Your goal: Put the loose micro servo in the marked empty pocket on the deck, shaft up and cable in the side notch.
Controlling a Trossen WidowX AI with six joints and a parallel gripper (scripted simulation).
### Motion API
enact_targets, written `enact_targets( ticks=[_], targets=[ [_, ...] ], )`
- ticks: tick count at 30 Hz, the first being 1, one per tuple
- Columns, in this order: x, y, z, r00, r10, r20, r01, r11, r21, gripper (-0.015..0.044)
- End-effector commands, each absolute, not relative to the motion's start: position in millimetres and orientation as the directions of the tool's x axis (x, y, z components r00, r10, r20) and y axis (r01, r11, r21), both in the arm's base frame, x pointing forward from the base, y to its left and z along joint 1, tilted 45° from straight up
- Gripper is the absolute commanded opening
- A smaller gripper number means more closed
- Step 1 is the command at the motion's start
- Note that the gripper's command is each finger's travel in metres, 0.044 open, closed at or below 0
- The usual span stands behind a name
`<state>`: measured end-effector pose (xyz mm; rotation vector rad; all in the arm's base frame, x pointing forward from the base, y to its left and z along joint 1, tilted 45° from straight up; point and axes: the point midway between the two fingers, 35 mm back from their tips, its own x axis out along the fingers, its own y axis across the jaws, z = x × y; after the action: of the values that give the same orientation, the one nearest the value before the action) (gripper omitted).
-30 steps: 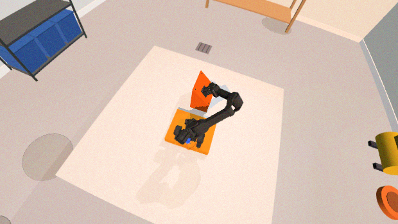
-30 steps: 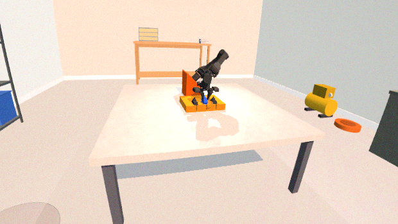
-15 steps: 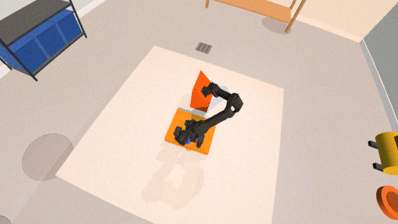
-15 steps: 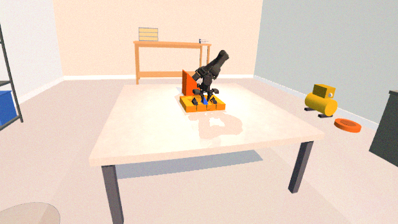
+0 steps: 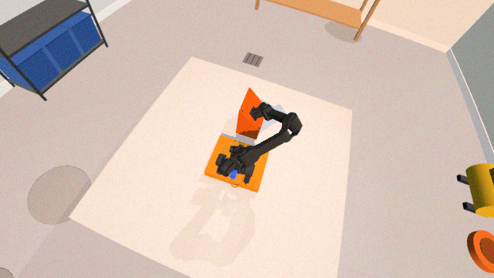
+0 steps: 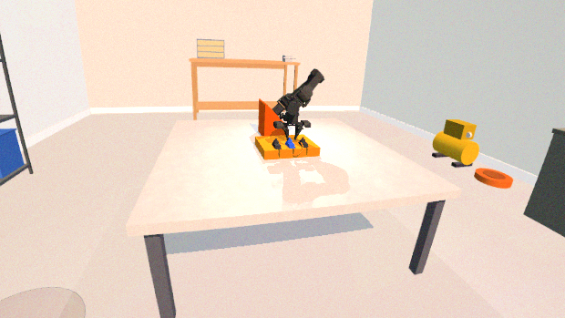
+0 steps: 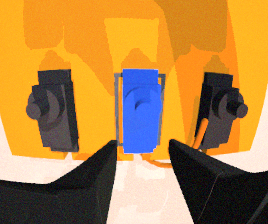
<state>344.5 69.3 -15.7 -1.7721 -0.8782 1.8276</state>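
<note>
While the blue servo (image 7: 141, 111) is sitting in the middle pocket of the orange deck (image 7: 185, 23), the claw (image 7: 142, 152) is hanging directly above, fingers apart, gripping nothing.
</note>
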Motion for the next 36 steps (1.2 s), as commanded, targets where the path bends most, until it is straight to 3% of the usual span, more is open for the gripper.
enact_targets(
  ticks=[1, 6, 11, 36],
  targets=[
    [345, 64, -10, -0.077, 0.699, -0.711, 0.122, -0.701, -0.703, 0.0187],
    [319, 42, 0, -0.071, 0.695, -0.716, 0.116, -0.707, -0.698, 0.0319],
    [254, 7, 27, -0.080, 0.694, -0.715, 0.116, -0.706, -0.698, 0.0440],
    [248, -29, 63, -0.070, 0.697, -0.713, 0.106, -0.706, -0.700, 0.0440]
  ],
)
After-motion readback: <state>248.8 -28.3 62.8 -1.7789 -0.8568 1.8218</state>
